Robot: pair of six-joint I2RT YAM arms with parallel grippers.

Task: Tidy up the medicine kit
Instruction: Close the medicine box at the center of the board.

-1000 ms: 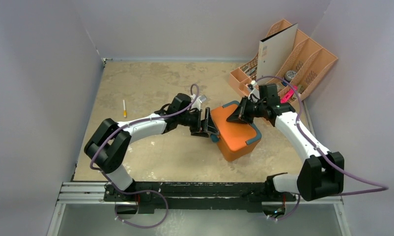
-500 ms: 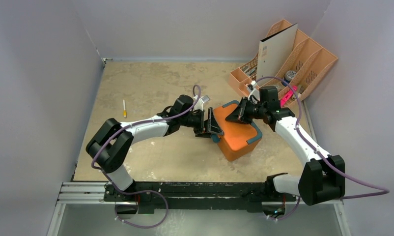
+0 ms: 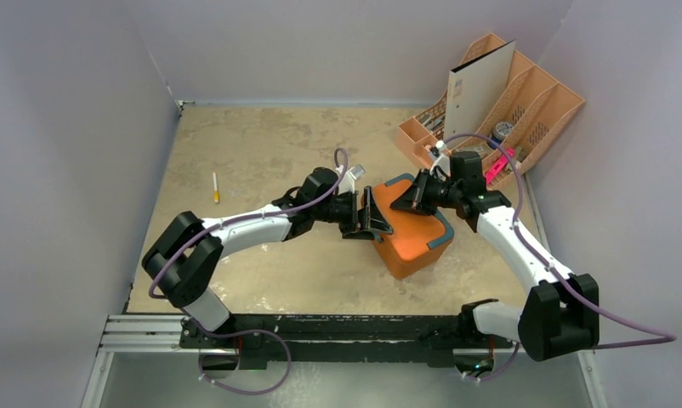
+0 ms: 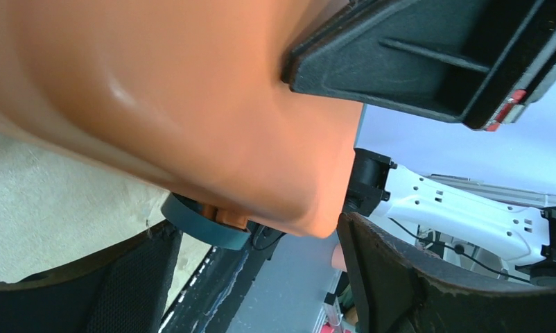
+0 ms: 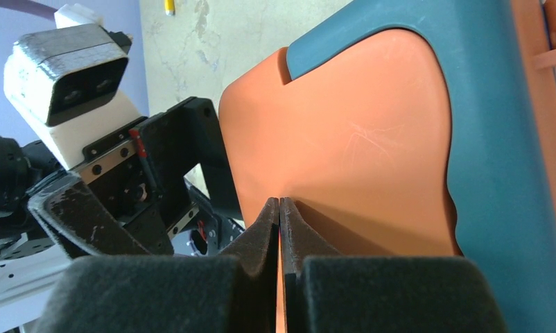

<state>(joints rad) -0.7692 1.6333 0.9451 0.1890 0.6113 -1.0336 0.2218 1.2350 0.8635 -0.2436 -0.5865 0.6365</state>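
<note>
The medicine kit [image 3: 412,238] is a bright orange case with teal latches, lid down, lying right of the table's centre. My left gripper [image 3: 373,214] is open at its left corner. In the left wrist view the kit's corner [image 4: 192,118] and a teal latch [image 4: 206,227] lie between the spread fingers [image 4: 400,277] of the left gripper [image 4: 261,277]. My right gripper [image 3: 410,194] is shut, its tips down on the lid. In the right wrist view the right gripper [image 5: 280,205] meets the orange lid [image 5: 351,132], beside the lid's teal band [image 5: 493,139].
A pale peach desk organizer [image 3: 542,110] holding a white board [image 3: 478,81] and small items stands at the back right, close behind the right arm. A white stick with a yellow tip [image 3: 215,187] lies at the left. Walls close in the left, back and right.
My left gripper has moved right, bringing its open jaws around the kit's left corner. The right gripper has stayed in place on the lid and stays shut.
</note>
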